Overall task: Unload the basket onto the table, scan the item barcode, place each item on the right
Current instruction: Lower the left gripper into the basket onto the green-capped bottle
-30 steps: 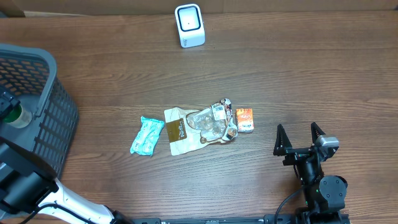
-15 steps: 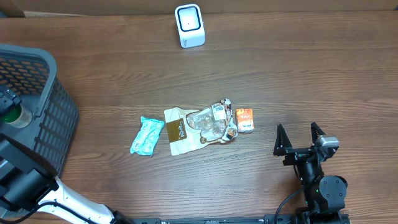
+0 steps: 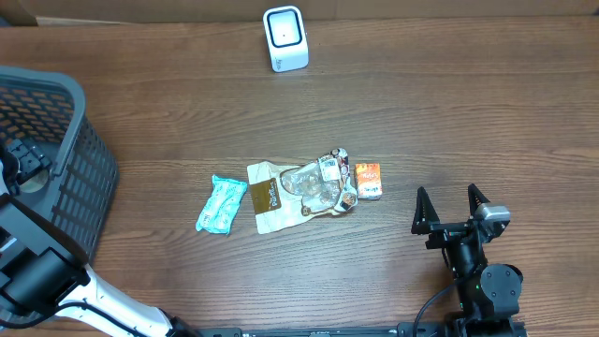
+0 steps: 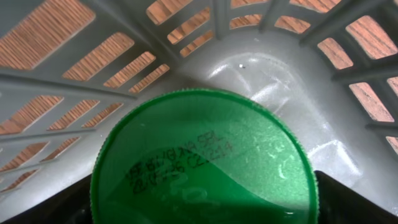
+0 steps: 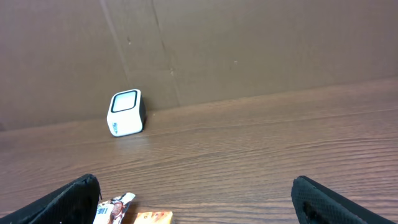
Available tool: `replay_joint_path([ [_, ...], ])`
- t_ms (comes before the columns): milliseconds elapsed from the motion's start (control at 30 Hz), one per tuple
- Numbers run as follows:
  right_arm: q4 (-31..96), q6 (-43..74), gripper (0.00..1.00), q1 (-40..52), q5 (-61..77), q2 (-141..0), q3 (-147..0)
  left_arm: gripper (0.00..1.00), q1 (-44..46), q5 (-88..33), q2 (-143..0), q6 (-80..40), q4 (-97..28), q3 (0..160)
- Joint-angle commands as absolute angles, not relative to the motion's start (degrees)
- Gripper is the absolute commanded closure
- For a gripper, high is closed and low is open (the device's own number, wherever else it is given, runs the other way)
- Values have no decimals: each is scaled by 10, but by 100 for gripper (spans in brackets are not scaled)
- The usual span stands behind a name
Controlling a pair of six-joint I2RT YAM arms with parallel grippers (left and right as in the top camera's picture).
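A round green cap [image 4: 205, 162] with a printed date code fills the left wrist view; it tops an item standing in the grey basket [image 4: 261, 68]. My left gripper [image 4: 202, 208] is low over it, one finger at each side of the cap, still open. From overhead the left gripper [image 3: 26, 161] sits inside the basket [image 3: 89, 178] and hides the cap. The white barcode scanner [image 3: 285, 37] stands at the table's far edge and also shows as the scanner [image 5: 126, 112] in the right wrist view. My right gripper [image 3: 453, 208] rests open and empty at the front right.
Mid-table lie a teal packet [image 3: 220, 204], a tan packet [image 3: 265, 197], a crumpled clear wrapper [image 3: 323, 183] and a small orange box [image 3: 368, 180]. A cardboard wall [image 5: 249, 43] runs behind the scanner.
My left gripper has sunk over the green cap, which showed beside it from overhead before and is now covered. Its jaws have narrowed a little. The right arm is still.
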State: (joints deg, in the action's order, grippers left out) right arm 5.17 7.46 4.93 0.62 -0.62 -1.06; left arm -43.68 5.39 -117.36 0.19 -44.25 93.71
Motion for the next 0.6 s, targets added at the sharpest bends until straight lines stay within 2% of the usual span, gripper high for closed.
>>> replay_joint_path([
  [0, 48, 74, 0, 52, 1, -2, -5, 24, -435, 51, -1179, 11, -443, 936],
  [133, 48, 74, 0, 52, 1, -2, -5, 33, -435, 51, -1179, 11, -452, 936],
  [467, 48, 74, 0, 52, 1, -2, -5, 48, -435, 56, -1167, 11, -465, 941],
  [567, 48, 74, 0, 52, 1, -2, -5, 50, -435, 66, -1155, 6, -467, 943],
])
